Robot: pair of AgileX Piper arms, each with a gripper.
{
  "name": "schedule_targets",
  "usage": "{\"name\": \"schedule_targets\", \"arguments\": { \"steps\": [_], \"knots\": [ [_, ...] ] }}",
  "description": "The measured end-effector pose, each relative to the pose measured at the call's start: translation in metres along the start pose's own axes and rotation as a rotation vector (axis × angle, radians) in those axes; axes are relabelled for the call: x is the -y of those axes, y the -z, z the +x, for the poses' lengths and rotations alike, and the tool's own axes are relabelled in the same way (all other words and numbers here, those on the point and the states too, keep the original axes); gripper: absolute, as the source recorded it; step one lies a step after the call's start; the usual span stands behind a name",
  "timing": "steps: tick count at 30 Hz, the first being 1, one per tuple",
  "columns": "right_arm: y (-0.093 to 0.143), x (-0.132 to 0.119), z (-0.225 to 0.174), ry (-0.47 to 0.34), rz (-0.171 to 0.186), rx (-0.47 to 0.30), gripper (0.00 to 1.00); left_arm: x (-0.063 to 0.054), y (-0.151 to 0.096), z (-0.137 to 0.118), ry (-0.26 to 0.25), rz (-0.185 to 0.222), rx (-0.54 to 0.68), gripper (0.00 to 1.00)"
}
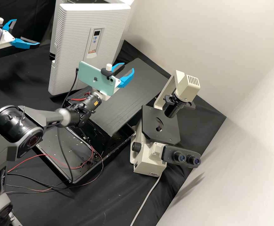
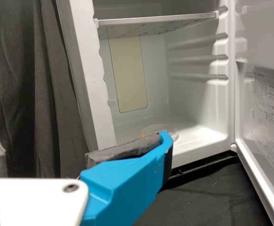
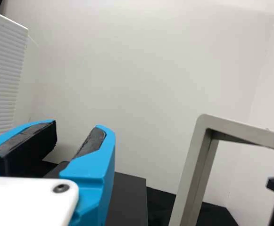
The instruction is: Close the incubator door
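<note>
The incubator door, a white ribbed panel with a small display, stands swung open, its outer face towards the high view. Behind it shows part of the white incubator body. My left gripper is at the upper left, apart from the door, fingers spread with nothing between them. In the left wrist view, my left gripper faces the open chamber, and the door's inner side stands on the hinge side. My right gripper is beyond the door's free edge, open and holding nothing; the right wrist view shows my right gripper near the door.
A microscope stands right of my right arm. Beneath that arm lie a black tray and a dark board, with loose red and black cables around them. A shelf and a clear round dish are inside the incubator.
</note>
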Motion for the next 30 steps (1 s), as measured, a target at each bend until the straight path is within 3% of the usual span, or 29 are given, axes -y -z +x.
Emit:
{"name": "schedule_targets", "arguments": {
  "steps": [14, 30],
  "knots": [
    [0.02, 0.012, 0.044, 0.055, -0.049, -0.021, 0.0, 0.0, 0.0, 0.0, 0.0, 0.0, 0.0, 1.0],
    [0.044, 0.019, 0.102, 0.063, -0.108, -0.027, 0.0, 0.0, 0.0, 0.0, 0.0, 0.0, 0.0, 1.0]
  ]
}}
